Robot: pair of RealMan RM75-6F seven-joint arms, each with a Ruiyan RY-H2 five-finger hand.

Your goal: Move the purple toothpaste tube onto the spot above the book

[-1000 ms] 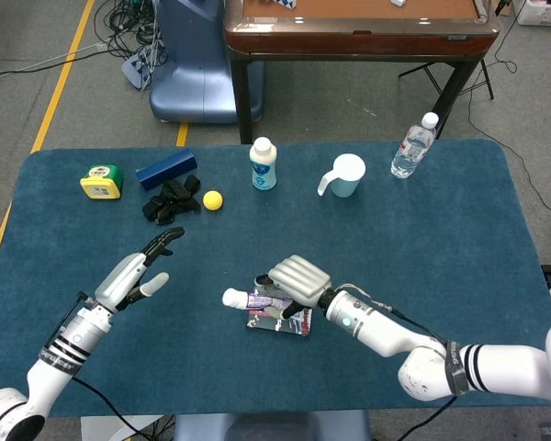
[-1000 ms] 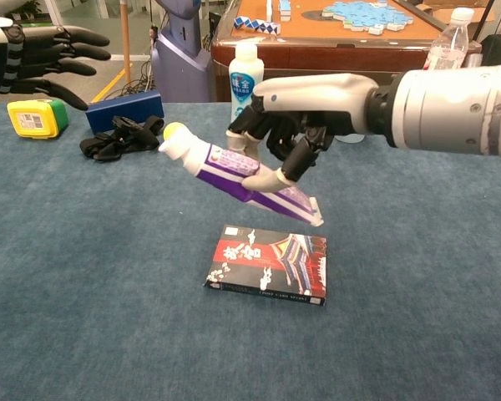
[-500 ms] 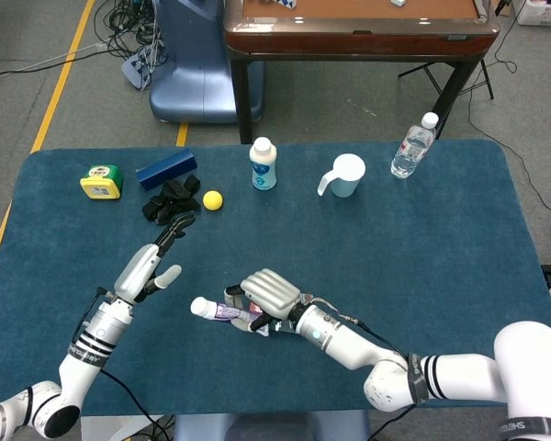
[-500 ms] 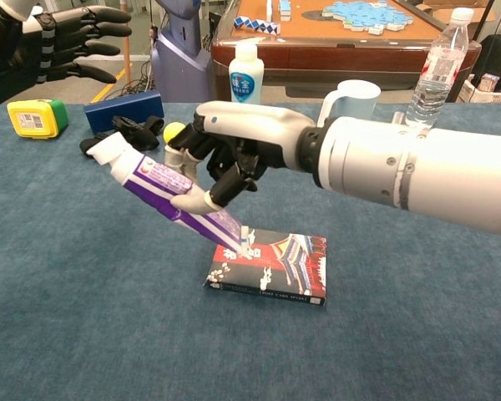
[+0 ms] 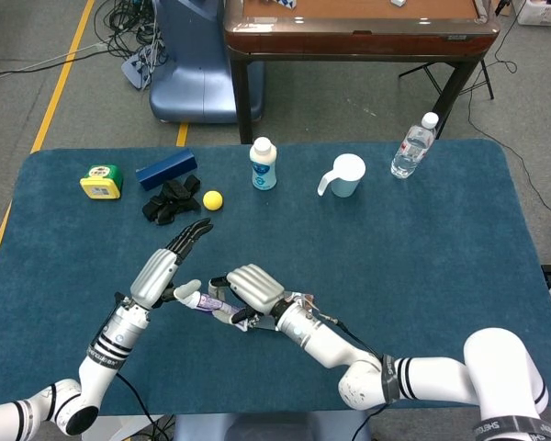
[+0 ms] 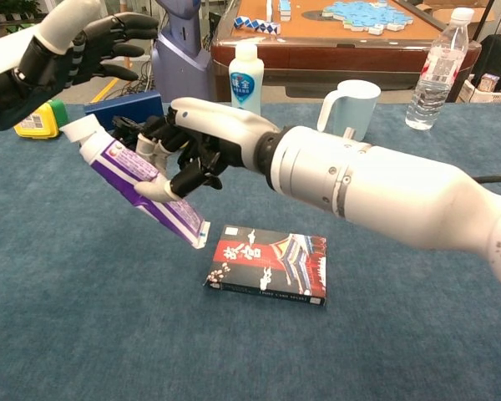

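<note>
— Purple and white, that toothpaste tube [image 6: 138,192]: where is it?

— Off the tabletop [image 6: 67,317], clasped in the right robot hand [image 6: 188,146], whose fingers [image 6: 154,190] curl around its middle. It slants, white cap up toward the left robot hand [image 6: 79,42], crimped end down and just left of the book [image 6: 269,265]. From the head view the tube [image 5: 205,300] sits left of the book, not beyond it.

— And the left robot hand?

— Empty, fingers spread, raised just above and beside the cap. In the head view the left robot hand [image 5: 170,266] stands close to the right robot hand [image 5: 250,289].

— Any writing to read?

— The tube carries print too small to make out. The book cover is red, black and white with Chinese characters I cannot read clearly. The white bottle [image 6: 246,77] with a blue label shows two Chinese characters, seemingly 味全.

— Containers?

— A pale blue handled cup [image 6: 349,107], contents hidden. A clear plastic water bottle [image 6: 435,73] with a white cap stands farther right; how full it is I cannot tell.

— What else lies on the blue cloth?

— At the far left, a yellow-and-green box [image 5: 102,181], a dark blue box [image 5: 166,169], a black bundle [image 5: 171,199] and a small yellow ball [image 5: 212,199]. Behind stands a wooden table [image 6: 351,33] with blue pieces on top.
</note>
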